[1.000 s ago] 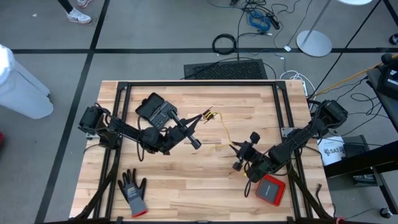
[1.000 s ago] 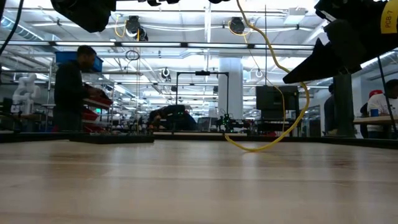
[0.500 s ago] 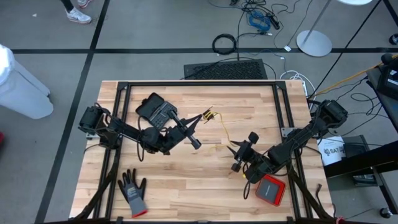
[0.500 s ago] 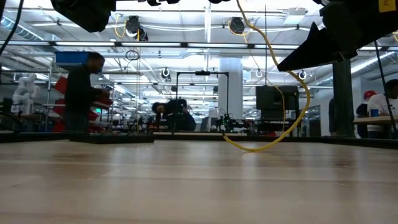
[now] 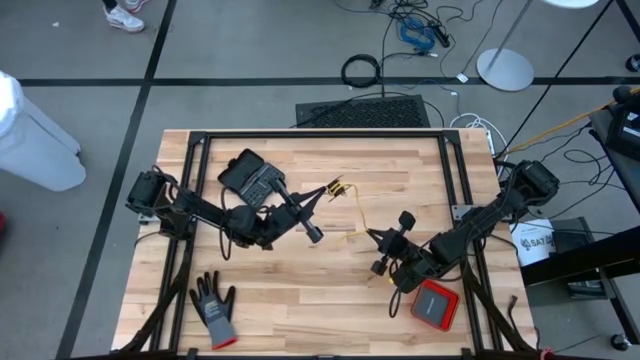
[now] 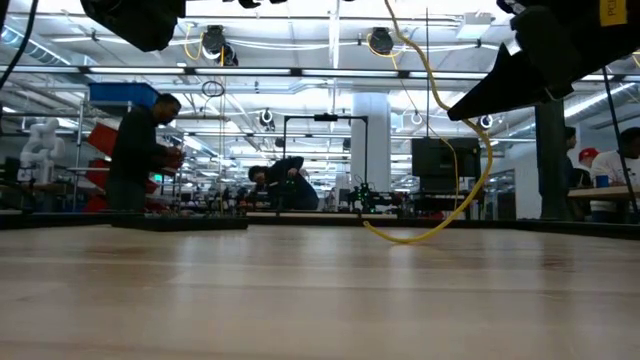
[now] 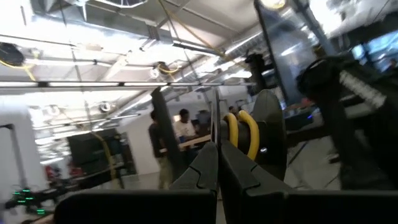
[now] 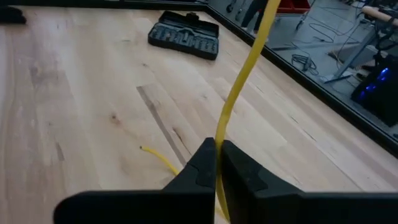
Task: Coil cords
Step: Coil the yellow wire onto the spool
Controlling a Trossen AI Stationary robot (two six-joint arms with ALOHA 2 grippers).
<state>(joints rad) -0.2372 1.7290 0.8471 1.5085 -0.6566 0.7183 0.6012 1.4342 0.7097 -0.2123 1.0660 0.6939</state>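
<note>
I have the thin yellow cord (image 5: 355, 212) strung in the air between my two grippers, above the middle of the pale wooden table (image 5: 300, 310). My left gripper (image 5: 336, 186), not far from the black socket case (image 5: 249, 174), is clamped shut on the small coiled end with its black round part (image 7: 268, 134); a couple of yellow loops sit against it. My right gripper (image 8: 216, 163), nearer the red flat box (image 5: 435, 304), has its fingers pinched tight on the cord's straight run, with a loose tail (image 8: 158, 158) lying on the wood just beside it. To do this wrap well, I'd judge I should keep light tension, swing the right hand around the left's loops, and avoid dragging the sagging slack (image 6: 425, 235) across the table.
</note>
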